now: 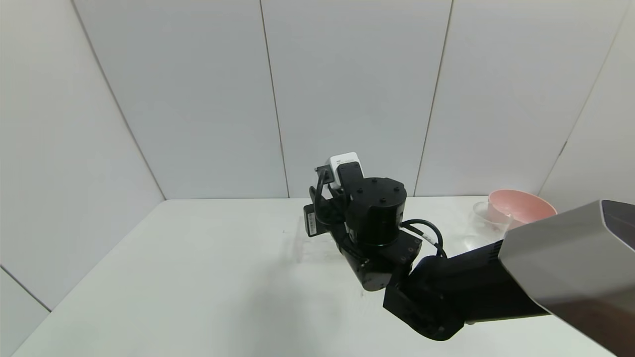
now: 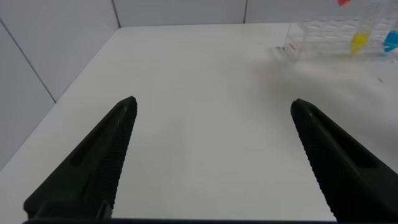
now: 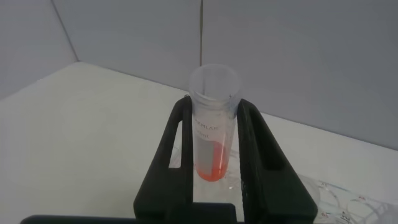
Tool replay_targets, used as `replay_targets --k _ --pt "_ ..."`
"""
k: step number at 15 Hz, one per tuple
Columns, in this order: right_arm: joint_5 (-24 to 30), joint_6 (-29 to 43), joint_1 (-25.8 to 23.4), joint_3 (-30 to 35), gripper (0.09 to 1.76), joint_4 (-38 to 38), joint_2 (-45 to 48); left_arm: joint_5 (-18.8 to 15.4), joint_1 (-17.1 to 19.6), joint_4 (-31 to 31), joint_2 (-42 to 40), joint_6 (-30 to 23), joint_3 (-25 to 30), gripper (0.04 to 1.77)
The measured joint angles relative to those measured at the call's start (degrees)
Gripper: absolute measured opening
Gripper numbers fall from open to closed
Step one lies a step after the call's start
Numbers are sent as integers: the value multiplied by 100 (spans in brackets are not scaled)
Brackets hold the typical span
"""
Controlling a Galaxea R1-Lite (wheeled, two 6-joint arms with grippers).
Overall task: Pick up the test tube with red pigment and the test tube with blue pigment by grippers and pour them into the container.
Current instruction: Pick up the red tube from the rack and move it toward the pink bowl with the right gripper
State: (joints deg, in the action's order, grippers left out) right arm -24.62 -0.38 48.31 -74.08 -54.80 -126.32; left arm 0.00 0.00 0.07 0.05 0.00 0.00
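My right gripper (image 3: 214,102) is shut on the test tube with red pigment (image 3: 211,143), held upright with orange-red liquid at its bottom. In the head view the right gripper (image 1: 325,203) hangs over the middle of the table, and the tube is hidden behind the wrist. The test tube with blue pigment (image 2: 390,42) stands in the clear rack (image 2: 329,37) beside a yellow tube (image 2: 359,42). My left gripper (image 2: 214,104) is open and empty over bare table, well short of the rack, and out of the head view. The container (image 1: 483,210), a clear cup, stands at the far right.
A pink bowl (image 1: 521,206) stands right behind the cup at the table's far right. The right arm's grey link (image 1: 570,258) crosses the right foreground. Grey wall panels close the table's far and left sides. The rack's edge shows below the held tube (image 3: 348,199).
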Motion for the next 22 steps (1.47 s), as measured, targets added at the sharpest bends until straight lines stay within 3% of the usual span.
replay_targets --k 3,7,9,15,22 --pt "310 -30 0 493 49 -20 269 0 0 -2 0 0 0 176" --pt "1209 -30 -129 2183 49 -66 1198 0 0 -2 0 2 0 176" --pt "1796 -41 -427 3021 49 -62 1825 0 0 -2 0 0 0 176" --pt "3663 -301 -2411 4407 49 -35 3152 0 0 -2 0 0 0 176" --pt "6289 -848 -5509 4628 49 -20 3417 0 0 -5 0 0 0 176"
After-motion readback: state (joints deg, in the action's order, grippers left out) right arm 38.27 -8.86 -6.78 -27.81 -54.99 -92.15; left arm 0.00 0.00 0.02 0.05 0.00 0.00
